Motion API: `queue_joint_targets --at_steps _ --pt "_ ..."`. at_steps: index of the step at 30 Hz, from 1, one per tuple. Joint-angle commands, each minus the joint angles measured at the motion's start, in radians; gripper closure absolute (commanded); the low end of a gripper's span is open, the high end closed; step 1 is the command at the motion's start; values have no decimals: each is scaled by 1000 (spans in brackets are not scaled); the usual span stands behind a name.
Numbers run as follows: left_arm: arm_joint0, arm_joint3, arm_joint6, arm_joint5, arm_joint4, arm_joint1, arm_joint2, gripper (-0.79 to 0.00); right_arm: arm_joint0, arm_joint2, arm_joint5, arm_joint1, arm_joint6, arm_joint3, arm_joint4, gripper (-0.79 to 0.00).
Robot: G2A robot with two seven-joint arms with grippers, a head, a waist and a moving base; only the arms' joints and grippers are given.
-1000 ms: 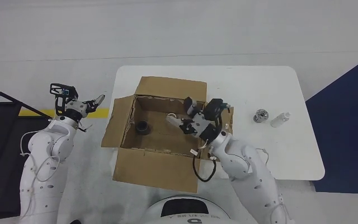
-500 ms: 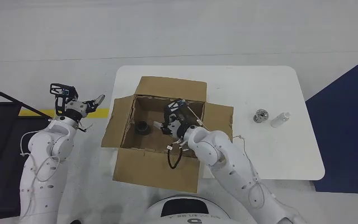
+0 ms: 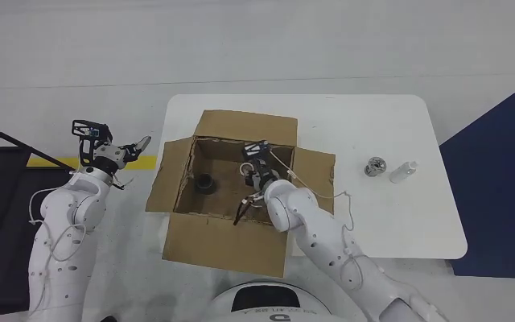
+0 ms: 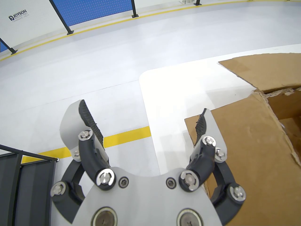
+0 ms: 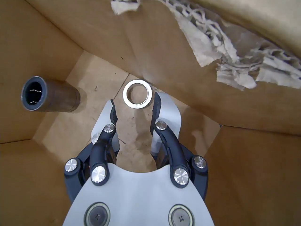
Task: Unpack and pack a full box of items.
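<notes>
The right pincer (image 5: pixel 134 112) hangs inside the cardboard box (image 5: pixel 35 48), jaws partly spread and empty; a metal ring (image 5: pixel 126 94) lies flat on the box floor just ahead of its fingertips, in line with the gap; a dark tube (image 5: pixel 57 97) lies farther off to one side. The left pincer (image 4: pixel 143 121) is spread wide and empty, outside the box, just beside a folded-out flap (image 4: pixel 247 154).
</notes>
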Motion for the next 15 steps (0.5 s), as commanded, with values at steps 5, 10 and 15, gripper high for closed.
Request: queue_joint_targets --at_steps 5,10,15 --pt "0 0 0 0 0 0 0 -785 47 -32 47 -20 12 69 -30 -243" --pt "0 0 0 0 0 0 0 -785 87 -62 52 -40 25 132 -27 -237" --pt "0 0 0 0 0 0 0 -785 120 -87 58 -59 35 182 -30 -246"
